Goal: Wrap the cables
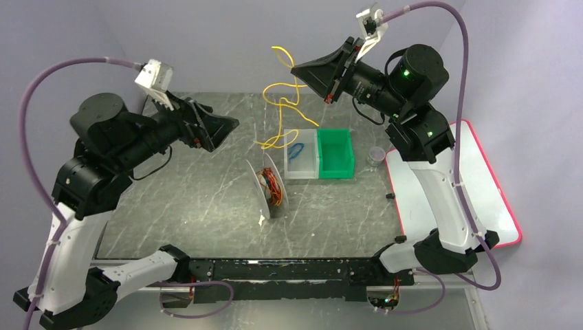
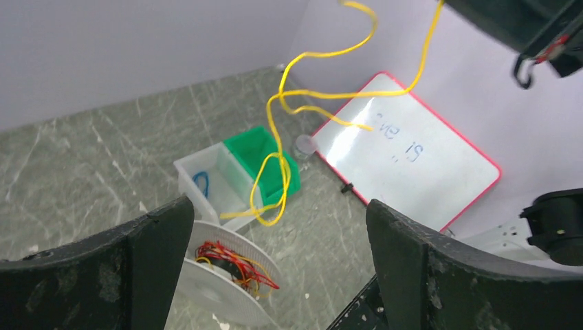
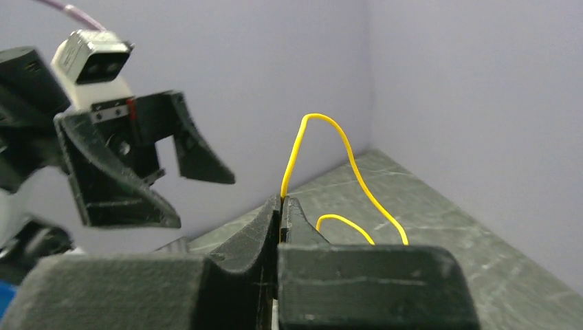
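Note:
A long yellow cable [image 1: 283, 93] loops in the air above the back of the table and trails down beside the clear bin. My right gripper [image 1: 297, 69] is shut on it high up; the right wrist view shows the cable [image 3: 323, 122] rising from between the closed jaws. A white spool [image 1: 269, 187] stands on edge mid-table with red, orange and yellow cables [image 1: 272, 185] wound in it, also in the left wrist view [image 2: 234, 265]. My left gripper [image 1: 232, 126] is open and empty, raised left of the hanging cable [image 2: 289, 103].
A clear bin [image 1: 301, 155] holding a small blue wire coil [image 1: 295, 151] and a green bin [image 1: 335, 152] sit side by side at centre right. A small cup [image 1: 375, 155] and a red-edged whiteboard [image 1: 474, 179] lie at the right edge.

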Motion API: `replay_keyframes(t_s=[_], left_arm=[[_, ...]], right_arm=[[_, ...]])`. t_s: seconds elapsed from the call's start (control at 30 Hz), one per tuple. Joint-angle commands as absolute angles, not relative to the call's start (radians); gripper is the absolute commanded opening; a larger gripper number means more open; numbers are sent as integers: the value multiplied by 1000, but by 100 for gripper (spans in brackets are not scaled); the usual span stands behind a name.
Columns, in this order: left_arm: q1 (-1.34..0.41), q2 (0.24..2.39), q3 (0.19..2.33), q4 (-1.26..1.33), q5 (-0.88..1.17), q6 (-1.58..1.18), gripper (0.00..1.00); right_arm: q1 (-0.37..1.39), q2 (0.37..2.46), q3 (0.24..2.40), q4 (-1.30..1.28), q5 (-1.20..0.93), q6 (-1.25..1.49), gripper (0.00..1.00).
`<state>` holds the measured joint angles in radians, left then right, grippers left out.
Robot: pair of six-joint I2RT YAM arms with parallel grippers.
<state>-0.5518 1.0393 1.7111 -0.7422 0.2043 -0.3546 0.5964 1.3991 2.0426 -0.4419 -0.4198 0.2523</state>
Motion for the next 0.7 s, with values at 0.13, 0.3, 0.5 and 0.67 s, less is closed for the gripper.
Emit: replay_keyframes(t_s=[0.13,0.3,0.5,0.67], left_arm=[[-556,998,1707,-631,392,-447,99],[-557,980,1644,-581,466,-497,100],[-556,984,1599,-583,486,-509,100],[-556,977,1581,-570,493,-515,97]], right_arm=[[608,1345,1934,-179,-755,464,0],[639,1346,1886,-81,-813,534,0],[717,1364,1894,-50,-836,544,0],[768,1383,1933,-105,-825,504,0]])
